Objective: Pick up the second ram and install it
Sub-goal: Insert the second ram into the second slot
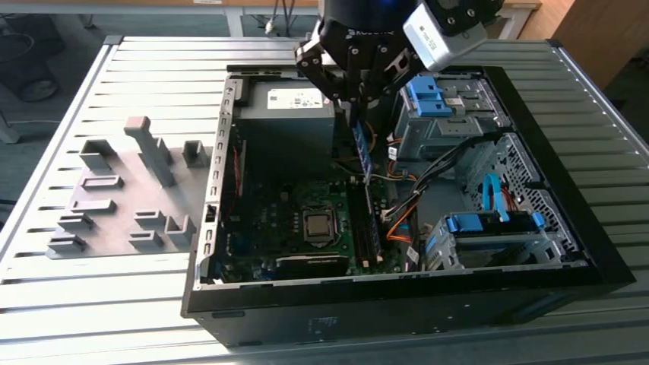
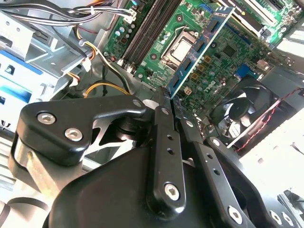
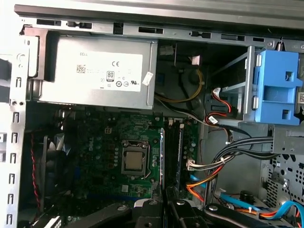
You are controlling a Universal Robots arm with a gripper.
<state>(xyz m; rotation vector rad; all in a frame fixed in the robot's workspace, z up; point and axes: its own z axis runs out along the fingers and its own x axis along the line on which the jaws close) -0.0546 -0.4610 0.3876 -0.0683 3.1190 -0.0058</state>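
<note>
Blue-green second ram (image 2: 197, 52) is seen clamped edge-on between the fingertips of the gripper (image 2: 167, 97), above centre in the second wrist view, its free end reaching out over the motherboard (image 2: 223, 61) toward upper right. Jaws are closed narrow on the stick's upper end, with nothing else touched. In the exterior view the same stick (image 1: 358, 144) hangs below the gripper (image 1: 350, 95) at upper centre, inside the open computer case (image 1: 568, 251), just above the memory slots (image 1: 370, 220) right of the processor socket (image 1: 319, 225). In the first wrist view the stick (image 3: 162, 161) is seen as a thin edge at lower centre, running alongside the dark slots (image 3: 174, 154); whether it is lined up with an empty slot cannot be told.

Risks, judged: the grip is at one end only, so the stick may pivot or slip in the jaws when pressed. If the edge lands beside the slot or crooked, or the notch is mismatched, downward force could bend the board or damage the slot. The bundled cables (image 3: 228, 152) lie near the slots at centre right and could be snagged. The power supply (image 3: 92, 71) at upper left is well apart.
</note>
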